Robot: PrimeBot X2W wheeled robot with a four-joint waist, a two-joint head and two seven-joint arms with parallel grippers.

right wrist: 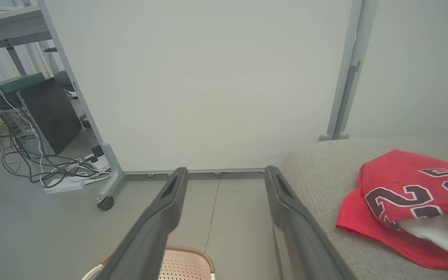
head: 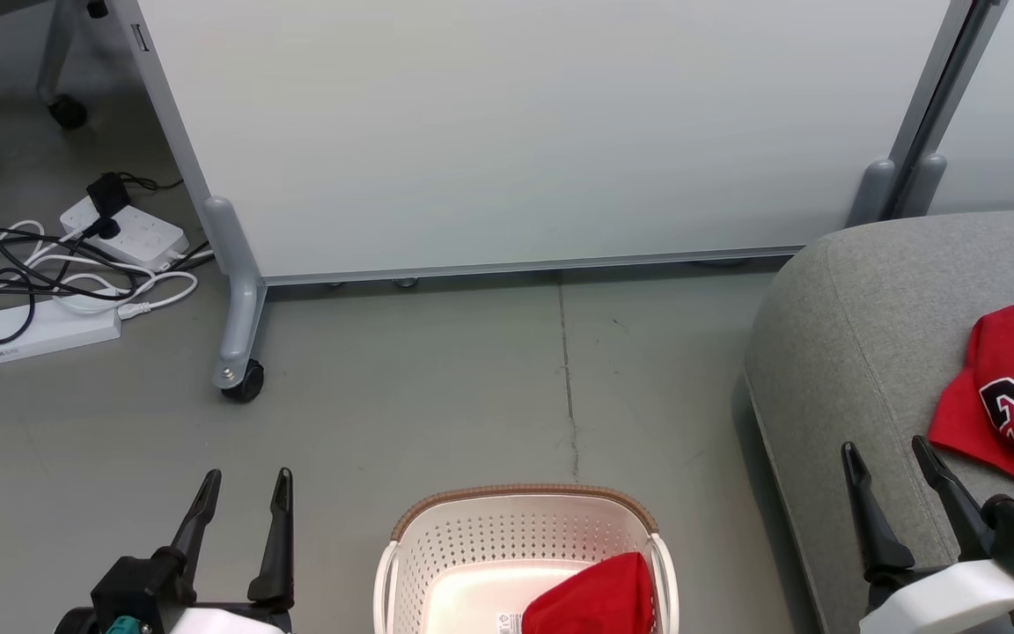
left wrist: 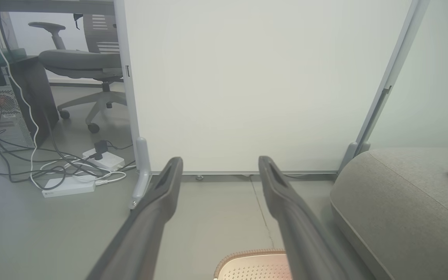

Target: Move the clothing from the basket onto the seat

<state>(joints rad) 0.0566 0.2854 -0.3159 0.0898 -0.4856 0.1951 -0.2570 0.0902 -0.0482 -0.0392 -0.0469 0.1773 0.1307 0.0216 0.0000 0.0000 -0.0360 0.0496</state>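
- On the seat [head: 859, 352] at our right lies 1 red jersey [head: 1013, 379] with black-and-white lettering; we judge that half done.
- 1 plainer red garment [head: 595, 599] sits in the basket [head: 520, 495] on the floor, left to move.
- Both grippers stand wide and hold nothing: left gripper [head: 248, 480] beside the basket, right gripper [head: 885, 449] over the seat's edge.
- Our head view looks into the basket; both wrist views catch its far rim, and the left wrist view adds an office chair [left wrist: 80, 62].

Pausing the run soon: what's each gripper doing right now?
Left gripper: open, holding nothing.
Right gripper: open, holding nothing.
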